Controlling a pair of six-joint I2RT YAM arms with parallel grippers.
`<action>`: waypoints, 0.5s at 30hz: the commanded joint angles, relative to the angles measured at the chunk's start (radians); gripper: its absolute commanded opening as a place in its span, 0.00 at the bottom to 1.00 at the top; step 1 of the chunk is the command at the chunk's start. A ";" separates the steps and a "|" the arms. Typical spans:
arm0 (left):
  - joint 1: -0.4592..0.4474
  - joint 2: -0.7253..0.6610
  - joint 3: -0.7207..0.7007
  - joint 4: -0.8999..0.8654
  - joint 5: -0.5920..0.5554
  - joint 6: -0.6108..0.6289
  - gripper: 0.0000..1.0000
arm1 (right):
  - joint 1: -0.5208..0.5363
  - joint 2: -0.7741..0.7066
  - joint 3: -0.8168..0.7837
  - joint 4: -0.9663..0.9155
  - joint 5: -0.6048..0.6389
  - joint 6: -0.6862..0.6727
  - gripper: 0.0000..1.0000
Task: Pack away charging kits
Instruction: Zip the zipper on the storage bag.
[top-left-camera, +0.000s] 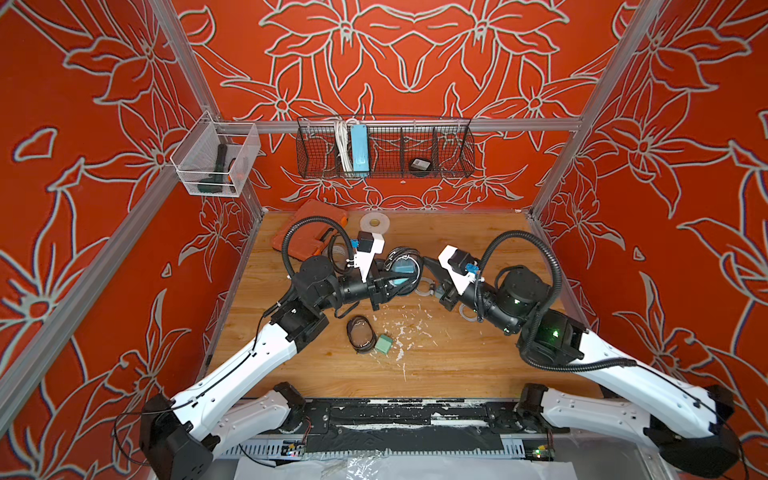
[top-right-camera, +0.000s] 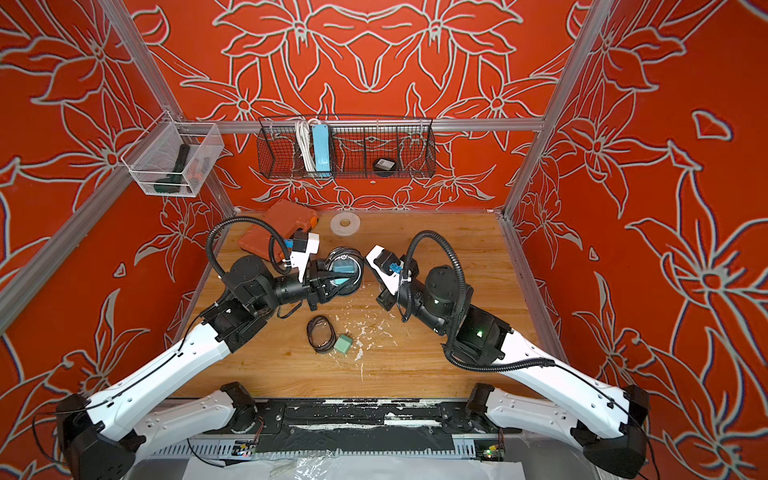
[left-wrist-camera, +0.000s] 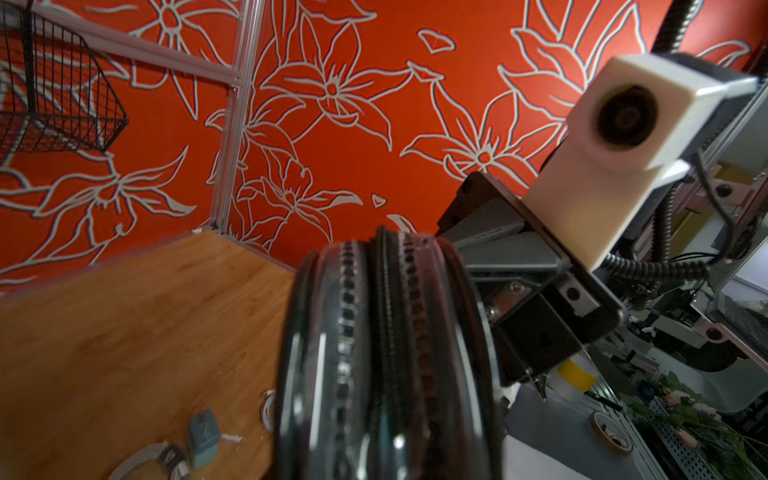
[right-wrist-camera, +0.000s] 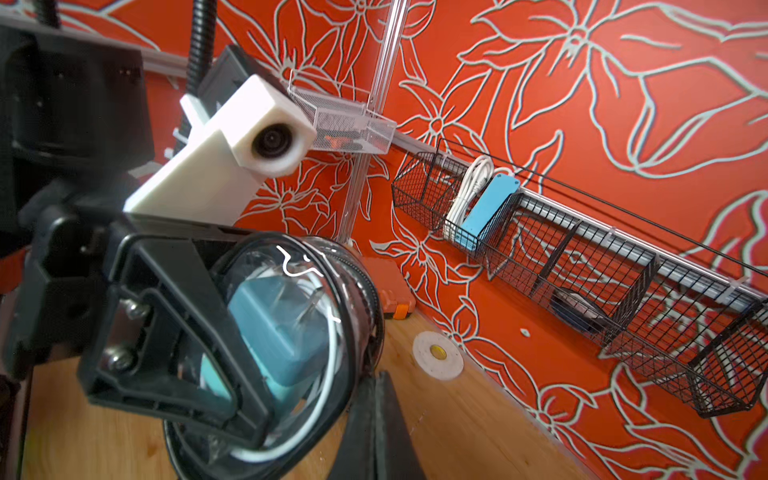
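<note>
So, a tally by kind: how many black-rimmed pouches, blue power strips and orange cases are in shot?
Pouches: 1 (held pouch)
Power strip: 1
Orange case: 1
Total: 3

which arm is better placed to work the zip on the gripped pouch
Right, probably: the left hand is clamped on the pouch and steadies it, while the right hand sits shut beside its rim.
</note>
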 joint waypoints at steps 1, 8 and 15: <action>-0.001 -0.006 -0.047 -0.208 -0.015 0.074 0.00 | -0.014 -0.039 -0.010 0.110 0.007 -0.110 0.00; -0.001 -0.063 -0.150 -0.175 0.016 0.067 0.00 | -0.036 -0.058 -0.031 0.126 0.012 -0.227 0.00; -0.005 -0.033 -0.158 -0.143 0.104 0.071 0.00 | -0.053 0.014 0.087 -0.004 -0.074 -0.292 0.00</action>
